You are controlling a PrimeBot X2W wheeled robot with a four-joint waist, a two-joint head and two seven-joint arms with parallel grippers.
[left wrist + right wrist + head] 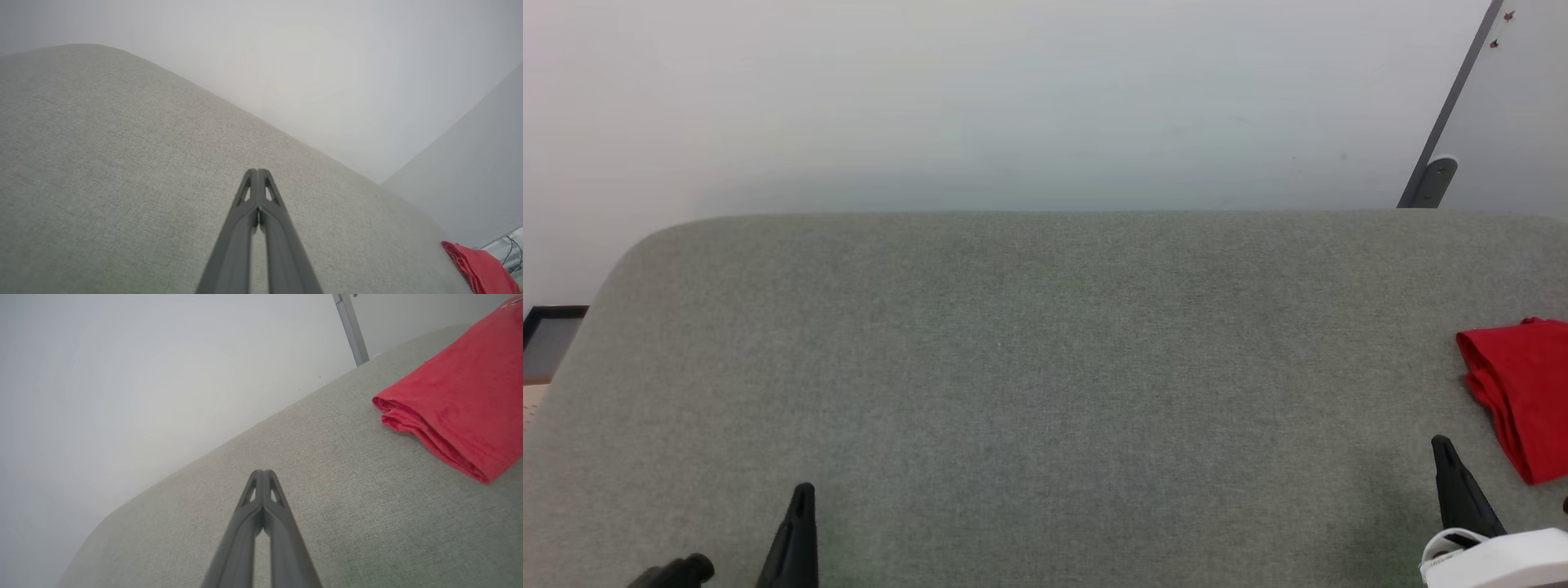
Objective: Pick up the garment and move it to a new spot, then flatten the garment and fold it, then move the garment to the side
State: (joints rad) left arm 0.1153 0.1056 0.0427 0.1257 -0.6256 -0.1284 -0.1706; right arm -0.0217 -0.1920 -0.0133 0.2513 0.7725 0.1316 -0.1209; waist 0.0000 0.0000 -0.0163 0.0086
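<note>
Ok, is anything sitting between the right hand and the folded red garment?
Nothing visible does. Bare grey upholstered surface lies between the shut, empty right hand and the folded red garment, which rests a little ahead and to that hand's right.

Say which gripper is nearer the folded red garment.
Right. The right gripper sits close beside the folded red fabric garment, not touching; the left gripper is far off to its left.

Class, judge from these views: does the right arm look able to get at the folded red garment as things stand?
Probably yes. The right gripper, shut and empty, is close beside the garment, with only bare grey cushion between them. It would need to open first.
</note>
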